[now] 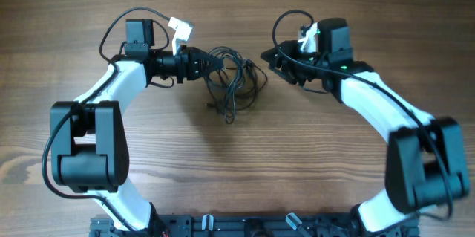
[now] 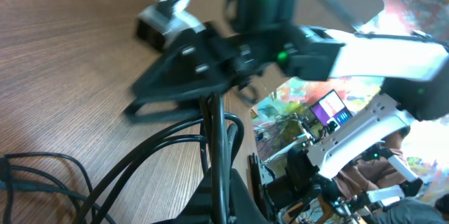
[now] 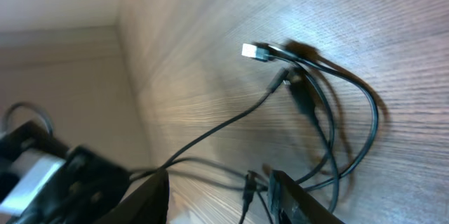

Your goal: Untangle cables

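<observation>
The cables (image 1: pixel 236 81) lie as one loose knot of black loops on the desk (image 1: pixel 237 170), in the gap between the two end effectors. The left end effector (image 1: pixel 210 63) is closed on the edge of the knot nearest to it; in its wrist view several strands run straight down into its clamped fingers. The right end effector (image 1: pixel 269 56) sits just beside the opposite edge of the knot, facing the left one. Its jaws stand apart, and in its own wrist view thin strands pass between the two fingers, none of them visibly pinched. Ahead of those fingers a silver-tipped plug (image 3: pixel 251 51) rests on the wood, with a few cords curving back from it toward the jaws.

The step in hand appears to be setting the second grip: one side of the tangle is anchored, and the other side is lined up but not yet taken.

The next move probably calls for the right end effector to close on a single strand, best the one leading to the plug ahead of it, and then draw away from the left end effector while that one holds firm. Which cord belongs to which loop cannot be told here. Catching several strands at once would likely tighten the knot, not open it.
</observation>
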`<state>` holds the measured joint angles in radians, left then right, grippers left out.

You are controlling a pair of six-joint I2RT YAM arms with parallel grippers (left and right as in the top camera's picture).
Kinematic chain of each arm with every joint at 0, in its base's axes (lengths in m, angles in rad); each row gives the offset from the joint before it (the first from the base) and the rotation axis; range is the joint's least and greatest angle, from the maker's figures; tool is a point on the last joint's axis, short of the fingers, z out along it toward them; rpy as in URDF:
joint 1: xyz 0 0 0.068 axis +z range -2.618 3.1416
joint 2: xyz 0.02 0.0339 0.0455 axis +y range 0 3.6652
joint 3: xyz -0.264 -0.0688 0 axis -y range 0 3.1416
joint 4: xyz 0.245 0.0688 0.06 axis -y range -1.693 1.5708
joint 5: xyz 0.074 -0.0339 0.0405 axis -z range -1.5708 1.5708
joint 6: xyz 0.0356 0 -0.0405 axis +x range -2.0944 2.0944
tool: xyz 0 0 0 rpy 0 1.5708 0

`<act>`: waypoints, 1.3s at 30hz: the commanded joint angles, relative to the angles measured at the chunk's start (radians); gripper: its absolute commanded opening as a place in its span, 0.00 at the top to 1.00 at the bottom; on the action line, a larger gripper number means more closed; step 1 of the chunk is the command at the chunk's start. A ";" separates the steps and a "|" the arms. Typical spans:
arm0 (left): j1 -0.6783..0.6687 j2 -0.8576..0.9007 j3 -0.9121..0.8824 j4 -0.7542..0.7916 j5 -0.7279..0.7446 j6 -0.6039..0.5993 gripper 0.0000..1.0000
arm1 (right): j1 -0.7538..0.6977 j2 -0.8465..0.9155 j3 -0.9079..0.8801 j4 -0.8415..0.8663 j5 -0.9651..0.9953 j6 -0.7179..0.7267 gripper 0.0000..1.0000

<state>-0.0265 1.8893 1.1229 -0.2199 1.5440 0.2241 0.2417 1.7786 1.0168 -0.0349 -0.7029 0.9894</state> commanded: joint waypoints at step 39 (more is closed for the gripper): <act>-0.100 -0.036 0.001 -0.008 -0.009 0.083 0.96 | 0.068 0.226 -0.010 0.207 0.193 0.152 0.96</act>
<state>-0.1265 1.8858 1.1229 -0.2310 1.5284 0.2871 0.3710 1.9842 1.0080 0.2050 -0.5205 1.2655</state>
